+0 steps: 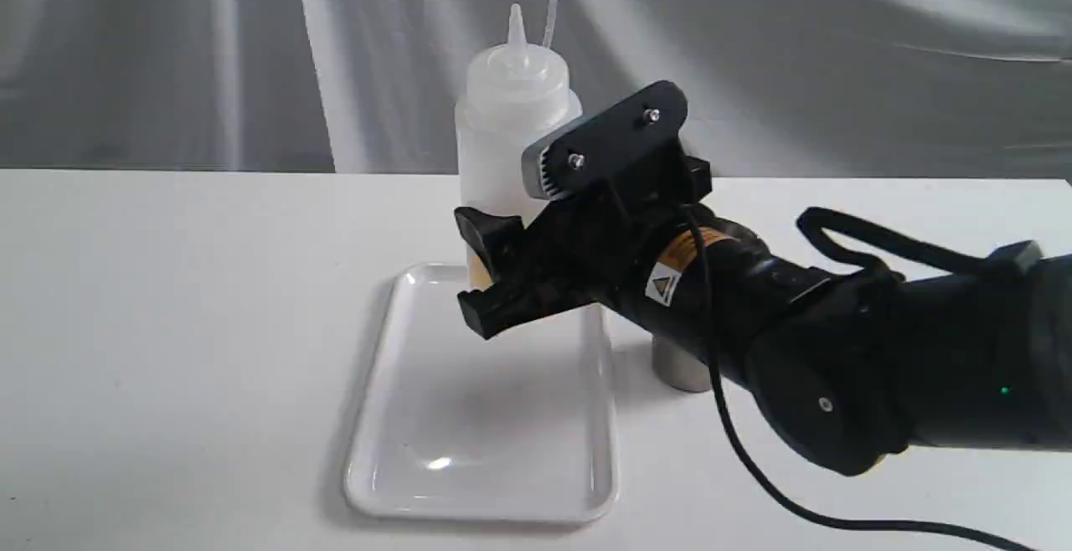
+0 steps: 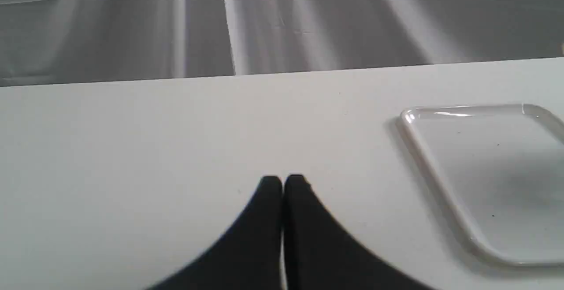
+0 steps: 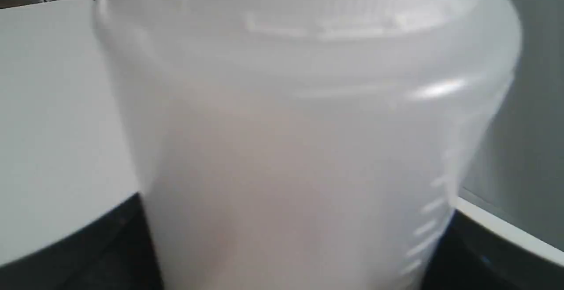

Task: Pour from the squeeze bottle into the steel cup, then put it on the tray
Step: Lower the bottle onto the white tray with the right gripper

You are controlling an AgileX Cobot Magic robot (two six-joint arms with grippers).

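1. One squeeze bottle [image 1: 502, 132] stands upright, clamped low between my right fingers [image 1: 486, 237], over the far end of the tray [image 1: 419, 484]; I cannot tell whether it touches.
2. Setting down seems the step: lower straight, nozzle up, and loosen only once seated.
3. Steel cup [image 1: 678, 371] stands just beside the tray, on the desk [image 1: 167, 325].
4. Left fingers [image 2: 269, 219] are pressed together, holding nothing.

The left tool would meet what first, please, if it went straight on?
The way looks free as far as shown: the left tool faces bare table, the tray lying off to one side.
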